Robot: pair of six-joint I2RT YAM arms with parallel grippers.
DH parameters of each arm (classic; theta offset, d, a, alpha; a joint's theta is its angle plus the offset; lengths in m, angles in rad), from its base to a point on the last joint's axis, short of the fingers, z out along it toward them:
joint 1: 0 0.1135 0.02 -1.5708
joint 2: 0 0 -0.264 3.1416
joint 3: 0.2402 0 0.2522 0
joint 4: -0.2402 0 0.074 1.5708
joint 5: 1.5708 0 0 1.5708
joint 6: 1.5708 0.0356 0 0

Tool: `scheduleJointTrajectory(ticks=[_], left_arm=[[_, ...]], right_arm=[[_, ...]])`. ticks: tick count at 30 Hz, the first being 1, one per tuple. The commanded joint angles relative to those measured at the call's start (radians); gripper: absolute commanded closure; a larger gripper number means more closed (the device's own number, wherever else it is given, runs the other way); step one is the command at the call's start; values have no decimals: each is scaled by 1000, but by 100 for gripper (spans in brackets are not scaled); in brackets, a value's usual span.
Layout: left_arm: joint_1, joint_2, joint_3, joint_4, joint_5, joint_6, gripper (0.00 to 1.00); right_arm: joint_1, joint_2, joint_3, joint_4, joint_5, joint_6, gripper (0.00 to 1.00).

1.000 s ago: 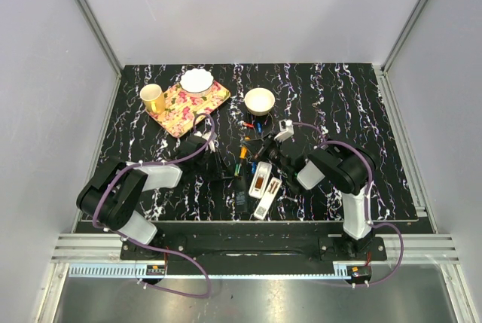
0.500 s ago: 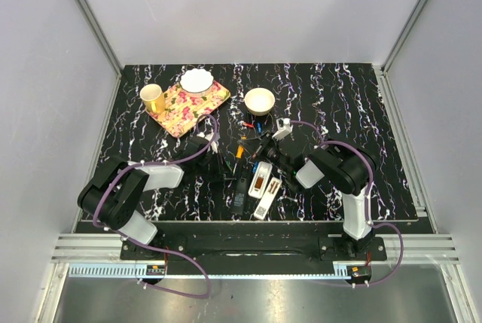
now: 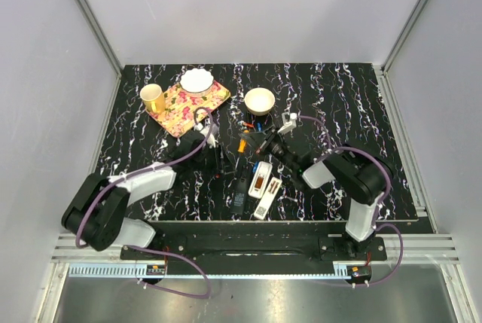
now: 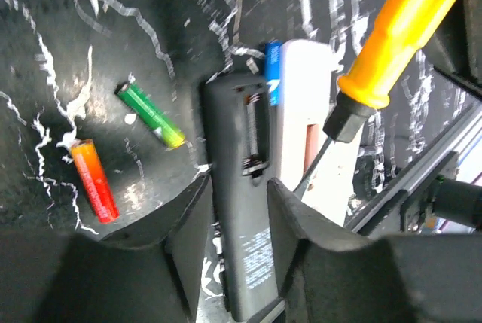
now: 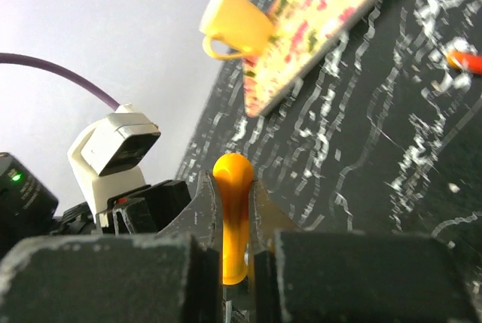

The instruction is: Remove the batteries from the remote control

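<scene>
Left wrist: remote (image 4: 250,259) within hand (image 4: 239,182) (snug)

- At the far left of the table (image 3: 361,112): tray (image 3: 215,101), with cup (image 3: 153,98) at its left corner and dish (image 3: 197,80) on its far corner.
- Right of the tray, apart from it: bowl (image 3: 260,101).
- In front of the bowl, side by side: leftmost remote (image 3: 241,189), middle remote (image 3: 261,178), rightmost remote (image 3: 269,199).
- Astride the leftmost remote's end: left gripper (image 4: 239,187).
- Left of that remote in the left wrist view, apart from each other on the table: battery (image 4: 151,116) and second battery (image 4: 94,180).
- At the seam between leftmost and middle remotes: third battery (image 4: 271,74).
- Above the leftmost remote, tip down toward it: screwdriver (image 4: 399,22), in the right gripper (image 5: 232,184).
</scene>
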Motion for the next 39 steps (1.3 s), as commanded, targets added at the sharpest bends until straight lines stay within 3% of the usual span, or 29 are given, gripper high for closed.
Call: scheduleJointTrajectory(ticks=[1,6,11,13,19,24,31,39], left_arm=[[-1,-135,111,9,-34,85,55],[-1,-210,214,-111,-110,178,41],[-3,-349,222,-184,-209,226,17],[-1,-437,200,-190,-255,246,1],[5,-592,140,-250,-362,277,1],[5,-620,133,-292,-401,277,1],[5,-650,140,-344,-410,290,1],[5,-667,139,-372,-385,268,1]], right_arm=[[-15,-166,-29,217,-61,-31,100],[-18,-348,-55,95,-101,-97,100],[-17,-598,-69,-226,-107,-229,100],[-18,-694,-76,-368,-87,-296,100],[-25,-804,-69,-669,-46,-447,100],[-125,-741,-8,-876,-55,-471,100],[-296,-480,149,-1125,-101,-473,100],[-319,-193,353,-1375,-86,-539,100]])
